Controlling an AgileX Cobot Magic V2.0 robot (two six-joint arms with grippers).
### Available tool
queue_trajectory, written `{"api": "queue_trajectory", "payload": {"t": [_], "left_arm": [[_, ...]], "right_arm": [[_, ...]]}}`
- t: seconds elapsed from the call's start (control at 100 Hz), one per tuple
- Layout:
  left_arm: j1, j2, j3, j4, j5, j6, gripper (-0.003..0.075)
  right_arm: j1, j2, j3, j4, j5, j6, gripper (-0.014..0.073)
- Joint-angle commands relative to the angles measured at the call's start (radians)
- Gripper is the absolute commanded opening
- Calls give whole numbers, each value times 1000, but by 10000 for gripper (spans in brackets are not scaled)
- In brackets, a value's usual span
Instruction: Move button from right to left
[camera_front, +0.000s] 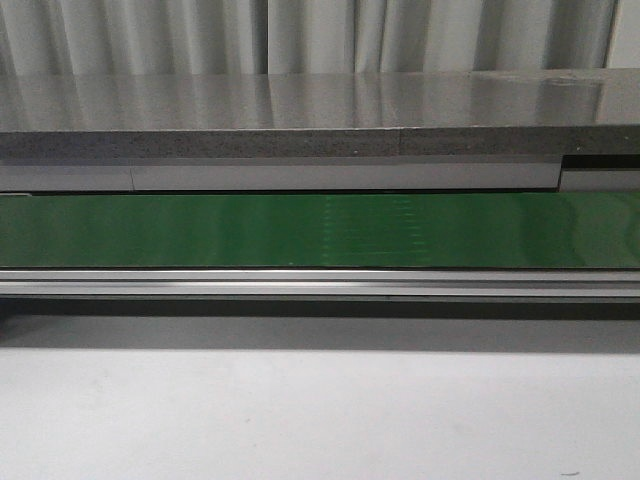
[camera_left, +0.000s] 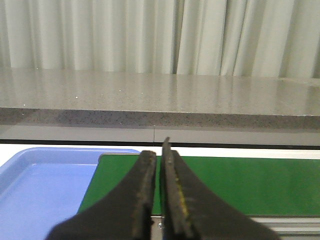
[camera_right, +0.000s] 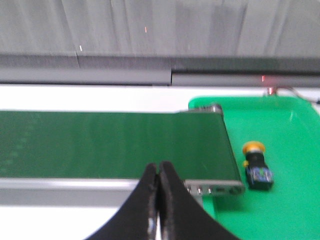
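The button (camera_right: 257, 166), with a yellow-orange cap and a black blocky body, lies on its side in a green tray (camera_right: 295, 200), just past the end of the green conveyor belt (camera_right: 110, 145). My right gripper (camera_right: 159, 167) is shut and empty, over the belt's near rail, well to the side of the button. My left gripper (camera_left: 158, 152) is shut with nothing between its jaws, above the other end of the belt (camera_left: 240, 185) beside a blue tray (camera_left: 40, 190). The front view shows only the belt (camera_front: 320, 230); neither gripper nor the button appears there.
A grey stone-like shelf (camera_front: 300, 120) runs behind the belt, with pale curtains beyond. An aluminium rail (camera_front: 320, 283) edges the belt's near side. White table surface (camera_front: 320, 420) lies in front. A small red light (camera_right: 264, 78) glows behind the green tray.
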Motion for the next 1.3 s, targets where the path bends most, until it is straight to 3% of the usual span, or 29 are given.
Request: {"api": "queue_trajectory", "payload": {"t": [0.0,0.24,0.66,0.75,0.92,1.02,1.29], "left_arm": [[-7,-36,41,-9,-81,-10,5],[-7,-36,41,-9,-81,-10,5],[-7,-36,41,-9,-81,-10,5],[-7,-36,41,-9,-81,-10,5],[-7,-36,41,-9,-81,-10,5],[-7,-36,41,-9,-81,-10,5],[-7,-36,41,-9,-81,-10,5]], "right_arm": [[-4,112,-103,-4,38,0,-68],[-4,341,-255,-4,148,0,-68],[-4,467,-259,0,143,0,-55],[-4,467,-259,0,144,0,34],[-4,465,-259,0,139,0,406],[-4,465,-259,31,139,0,552],[-6,552,-357,74,130,1,570]]}}
